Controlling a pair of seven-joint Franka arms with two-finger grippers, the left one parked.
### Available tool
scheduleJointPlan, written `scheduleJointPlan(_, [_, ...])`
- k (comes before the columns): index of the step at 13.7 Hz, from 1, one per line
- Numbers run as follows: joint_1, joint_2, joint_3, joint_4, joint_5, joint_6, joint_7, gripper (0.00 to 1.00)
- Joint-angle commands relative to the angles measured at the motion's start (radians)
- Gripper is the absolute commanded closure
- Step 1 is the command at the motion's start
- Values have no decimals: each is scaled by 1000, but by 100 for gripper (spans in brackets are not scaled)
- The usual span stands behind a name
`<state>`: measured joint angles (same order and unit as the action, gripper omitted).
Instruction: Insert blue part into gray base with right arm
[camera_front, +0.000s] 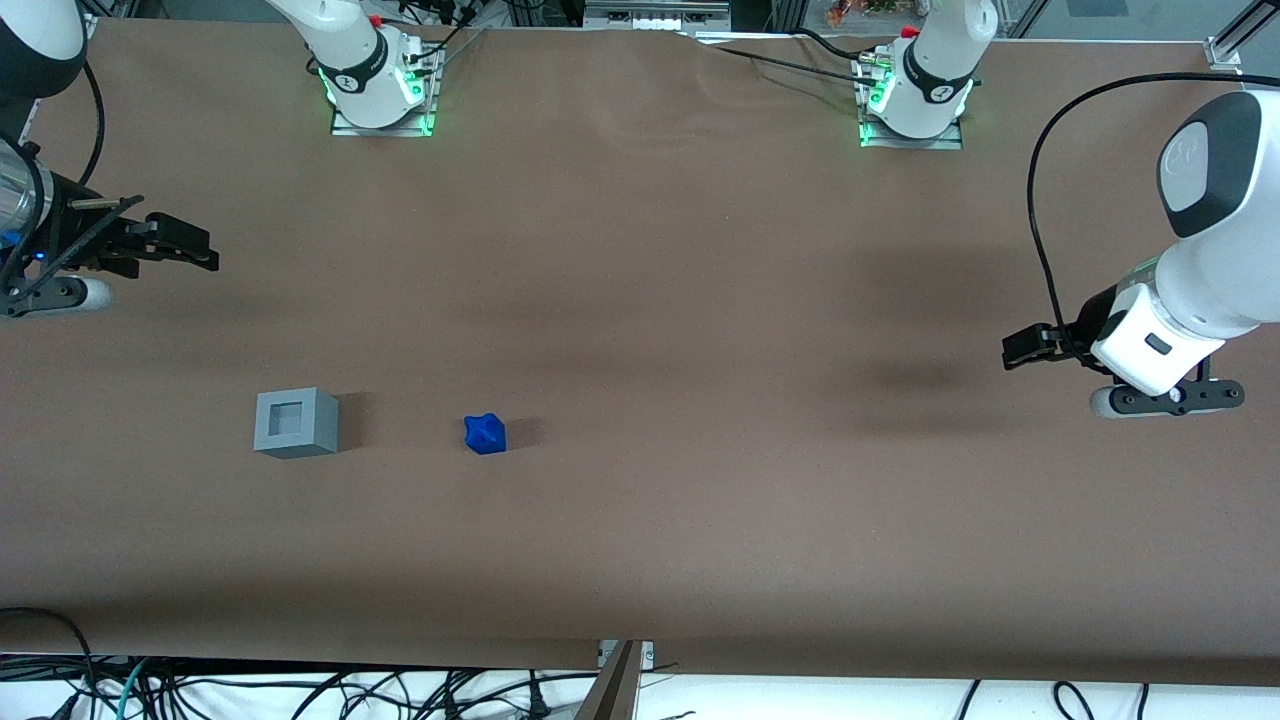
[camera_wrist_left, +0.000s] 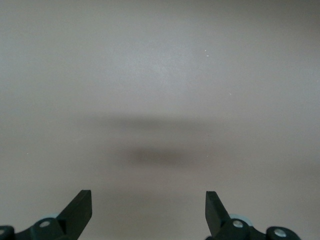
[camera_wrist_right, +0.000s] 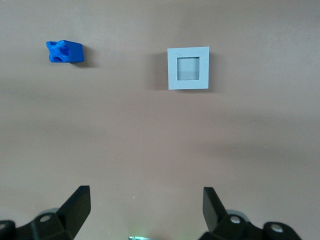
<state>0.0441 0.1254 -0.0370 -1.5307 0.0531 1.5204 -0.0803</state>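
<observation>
Start of the job: gray base (camera_front: 296, 422) sits hole-up on the table (camera_front: 700, 300), blue part (camera_front: 485, 433) beside it toward the parked arm's end, apart; right arm's gripper (camera_front: 205, 252) w/ jaws spread, holding nothing, hovers farther from the front camera than the base, prob. set for pickup

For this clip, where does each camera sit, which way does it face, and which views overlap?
Front view: high, facing the robots, looking down on the brown table; shows both arms, the gripper open, farther from the camera than the gray base and blue part.
Left wrist view: on the parked arm, facing bare table; its own fingertips show.
Right wrist view: on the working arm, facing down at the gray base and blue part, lying apart; the gripper shows.
Shared: front and right wrist both show base and part.
</observation>
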Motion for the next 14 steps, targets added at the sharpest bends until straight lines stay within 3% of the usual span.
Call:
scheduleJointPlan(1, [-15, -23, 25, -6, -38, 1, -4, 1])
scheduleJointPlan(14, [-15, -26, 40, -3, -39, -3, -6, 1])
